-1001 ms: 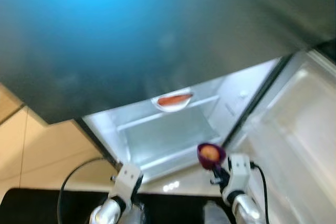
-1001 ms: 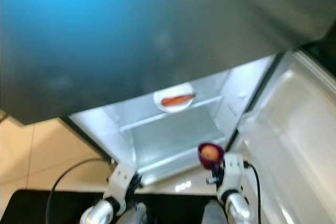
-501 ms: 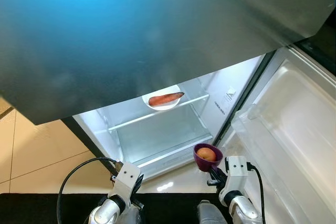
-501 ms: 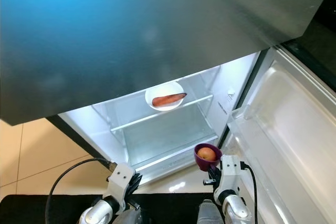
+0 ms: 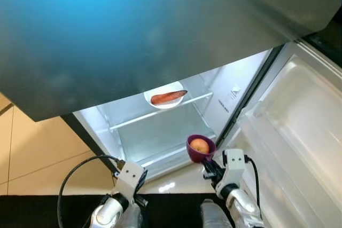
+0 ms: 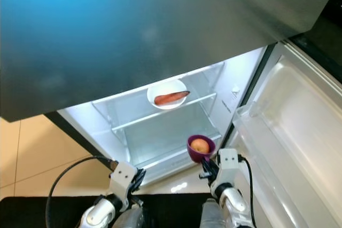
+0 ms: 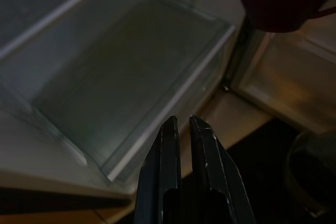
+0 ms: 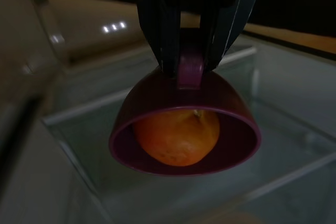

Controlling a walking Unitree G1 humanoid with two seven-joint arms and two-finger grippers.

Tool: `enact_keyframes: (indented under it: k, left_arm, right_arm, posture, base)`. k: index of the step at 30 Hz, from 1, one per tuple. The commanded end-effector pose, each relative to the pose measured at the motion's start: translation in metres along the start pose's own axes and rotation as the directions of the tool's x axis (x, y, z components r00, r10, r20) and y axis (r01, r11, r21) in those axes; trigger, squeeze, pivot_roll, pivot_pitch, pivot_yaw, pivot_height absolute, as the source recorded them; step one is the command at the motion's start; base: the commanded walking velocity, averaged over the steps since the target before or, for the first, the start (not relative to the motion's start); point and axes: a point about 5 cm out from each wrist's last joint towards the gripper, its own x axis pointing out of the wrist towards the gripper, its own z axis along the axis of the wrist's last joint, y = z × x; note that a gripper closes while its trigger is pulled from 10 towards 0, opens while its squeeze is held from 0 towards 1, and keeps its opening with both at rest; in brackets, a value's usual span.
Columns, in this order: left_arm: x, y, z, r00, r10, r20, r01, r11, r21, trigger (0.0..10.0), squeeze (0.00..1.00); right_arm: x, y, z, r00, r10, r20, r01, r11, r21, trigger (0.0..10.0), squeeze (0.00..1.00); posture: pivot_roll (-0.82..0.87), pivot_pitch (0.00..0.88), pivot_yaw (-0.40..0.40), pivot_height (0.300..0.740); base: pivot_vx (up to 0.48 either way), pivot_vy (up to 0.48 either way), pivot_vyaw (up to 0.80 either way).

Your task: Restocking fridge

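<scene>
My right gripper (image 8: 190, 65) is shut on the rim tab of a purple bowl (image 5: 200, 149) that carries an orange (image 5: 200, 145). It holds the bowl in front of the open fridge's lower glass shelf (image 5: 160, 137), near its right front corner. A white plate (image 5: 164, 100) with a sweet potato (image 5: 168, 97) rests on the upper glass shelf. My left gripper (image 7: 181, 123) hangs low at the left with its fingers shut on nothing, pointing at the lower shelf.
The dark fridge door panel (image 5: 133, 30) looms overhead. The open right door (image 5: 299, 126) with its empty bins stands at the right. Beige floor tiles (image 5: 32, 148) lie to the left. A black cable (image 5: 80, 174) loops beside my left arm.
The right gripper has carried the bowl with the orange to the left and forward, closer to the lower shelf. The camera has steadied and the blur has gone.
</scene>
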Motion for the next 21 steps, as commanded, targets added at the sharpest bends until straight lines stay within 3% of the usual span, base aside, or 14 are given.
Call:
enact_keyframes:
  k: [1, 7, 13, 16, 17, 21]
  left_arm:
    - [-0.004, 0.002, -0.001, 1.000, 0.023, 0.013, -0.023, 1.000, -0.003, 10.0, 0.00]
    - [0.001, 0.010, 0.016, 0.990, 0.093, 0.103, -0.091, 0.996, -0.021, 10.0, 0.00]
    - [0.002, 0.010, 0.020, 0.989, 0.093, 0.118, -0.091, 0.996, -0.026, 10.0, 0.00]
    - [0.002, 0.009, 0.021, 0.990, 0.078, 0.119, -0.076, 0.997, -0.021, 10.0, 0.00]
    - [0.002, 0.008, 0.022, 0.990, 0.067, 0.123, -0.066, 0.998, -0.017, 10.0, 0.00]
    - [0.004, 0.005, 0.028, 0.988, 0.042, 0.150, -0.042, 0.999, -0.005, 10.0, 0.00]
  right_arm:
    - [0.007, 0.009, 0.011, 0.996, 0.065, 0.056, -0.065, 0.998, -0.001, 10.0, 0.00]
    - [0.023, 0.027, 0.047, 0.956, 0.216, 0.196, -0.216, 0.976, -0.024, 10.0, 0.00]
    - [0.027, 0.031, 0.057, 0.940, 0.264, 0.216, -0.261, 0.964, -0.044, 10.0, 0.00]
    - [0.030, 0.037, 0.071, 0.914, 0.327, 0.241, -0.318, 0.945, -0.080, 10.0, 0.00]
    - [0.032, 0.043, 0.087, 0.879, 0.400, 0.261, -0.380, 0.917, -0.123, 10.0, 0.00]
    - [0.031, 0.049, 0.102, 0.837, 0.476, 0.270, -0.443, 0.879, -0.175, 10.0, 0.00]
  posture:
    - [-0.15, 0.172, 0.058, 0.654]
    - [-0.15, 0.177, 0.052, 0.635]
    - [-0.14, 0.180, 0.049, 0.635]
    - [-0.14, 0.186, 0.049, 0.635]
    - [-0.15, 0.190, 0.051, 0.635]
    - [-0.15, 0.195, 0.051, 0.635]
  base:
    - [0.000, 0.000, 0.00]
    - [0.000, 0.000, 0.00]
    - [0.000, 0.000, 0.00]
    - [0.000, 0.000, 0.00]
    - [0.000, 0.000, 0.00]
    - [0.000, 0.000, 0.00]
